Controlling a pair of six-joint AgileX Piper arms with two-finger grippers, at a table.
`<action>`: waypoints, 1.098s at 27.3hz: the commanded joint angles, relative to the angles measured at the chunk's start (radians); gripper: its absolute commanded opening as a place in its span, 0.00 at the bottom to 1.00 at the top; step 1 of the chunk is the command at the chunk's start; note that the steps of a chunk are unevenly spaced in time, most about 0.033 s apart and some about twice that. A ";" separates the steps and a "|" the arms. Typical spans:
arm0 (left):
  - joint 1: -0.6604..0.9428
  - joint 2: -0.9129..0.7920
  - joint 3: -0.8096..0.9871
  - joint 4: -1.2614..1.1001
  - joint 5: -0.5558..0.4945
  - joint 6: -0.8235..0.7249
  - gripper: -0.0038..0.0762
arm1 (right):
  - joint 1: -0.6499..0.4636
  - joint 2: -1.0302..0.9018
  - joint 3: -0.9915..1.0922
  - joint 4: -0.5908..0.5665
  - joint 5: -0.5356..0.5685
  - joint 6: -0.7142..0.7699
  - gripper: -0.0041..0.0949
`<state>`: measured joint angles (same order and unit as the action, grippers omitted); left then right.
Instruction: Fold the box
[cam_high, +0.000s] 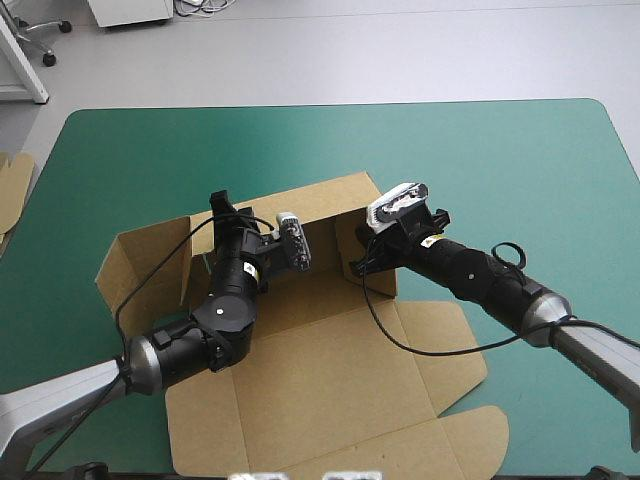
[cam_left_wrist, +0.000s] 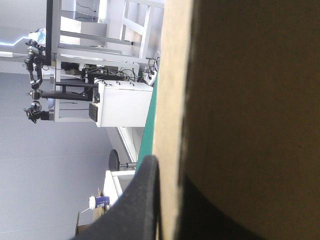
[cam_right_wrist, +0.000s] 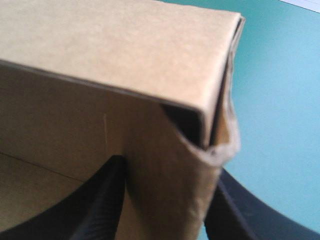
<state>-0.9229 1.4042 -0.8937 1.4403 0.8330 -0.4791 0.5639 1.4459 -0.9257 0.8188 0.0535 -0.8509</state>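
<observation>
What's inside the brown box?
Only bare brown board shows inside the box; nothing lies on the part in view. The left fingers pinch its wall and the right fingers are closing on it, and the arms hide some of the floor.

The brown box (cam_high: 330, 370) has its back wall up, lid flat toward 6 o'clock. My left gripper (cam_high: 222, 206) is at that wall's 9 o'clock end, my right gripper (cam_high: 362, 265) at its 3 o'clock end. A spare board (cam_high: 12, 185) lies at the table's (cam_high: 500, 160) 9 o'clock edge.
</observation>
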 joint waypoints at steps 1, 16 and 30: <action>-0.002 -0.025 -0.025 0.011 0.002 -0.034 0.03 | 0.002 -0.020 -0.027 0.010 -0.054 -0.008 0.45; -0.002 -0.025 -0.025 0.035 0.000 -0.036 0.03 | 0.002 0.020 -0.027 0.014 0.015 -0.008 0.02; -0.087 -0.025 -0.025 0.035 0.047 -0.022 0.47 | 0.002 0.020 -0.027 0.014 0.001 -0.001 0.02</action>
<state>-0.9828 1.4054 -0.8937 1.4366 0.8507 -0.4875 0.5598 1.4847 -0.9347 0.8413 0.0137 -0.8427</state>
